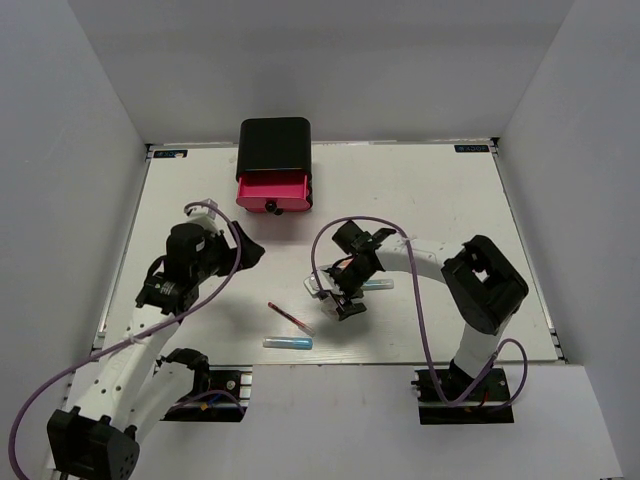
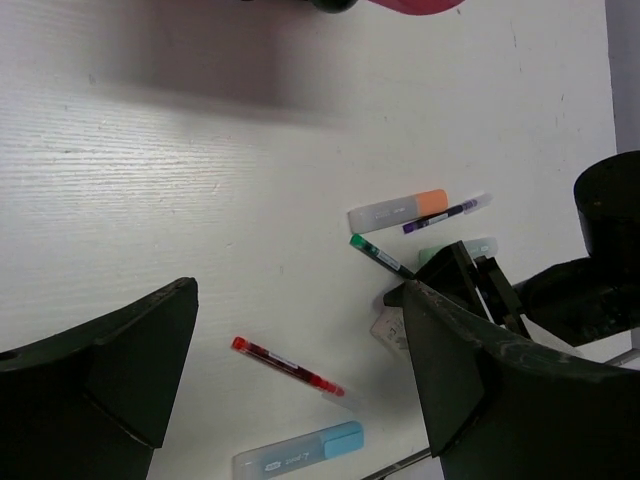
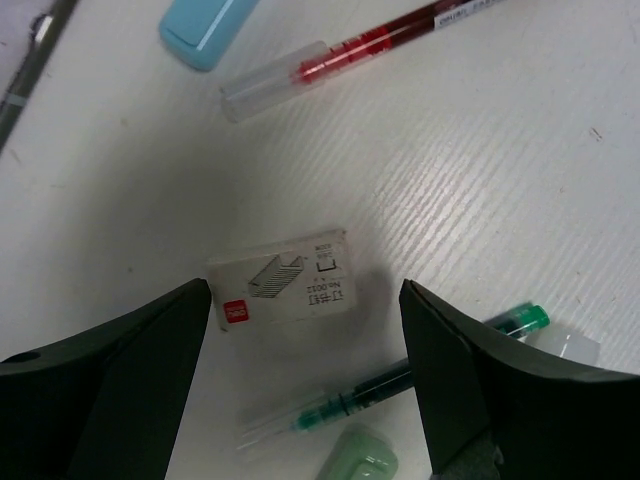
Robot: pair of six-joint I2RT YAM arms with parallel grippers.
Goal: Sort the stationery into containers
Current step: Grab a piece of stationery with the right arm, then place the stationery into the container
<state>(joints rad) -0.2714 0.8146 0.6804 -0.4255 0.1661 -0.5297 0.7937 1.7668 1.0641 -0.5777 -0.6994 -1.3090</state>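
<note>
Staple box (image 3: 282, 282), light stiff cardboard, lies flat on the counter (image 3: 500, 150) mid-frame in the right wrist view, between the wide-open right tool (image 1: 347, 303); it probably skids, so pinch its end faces squarely.

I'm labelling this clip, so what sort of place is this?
Likely a robotics lab test cell: plain white walls enclose a white table, and the left arm and right arm are mounted at its near edge.
</note>
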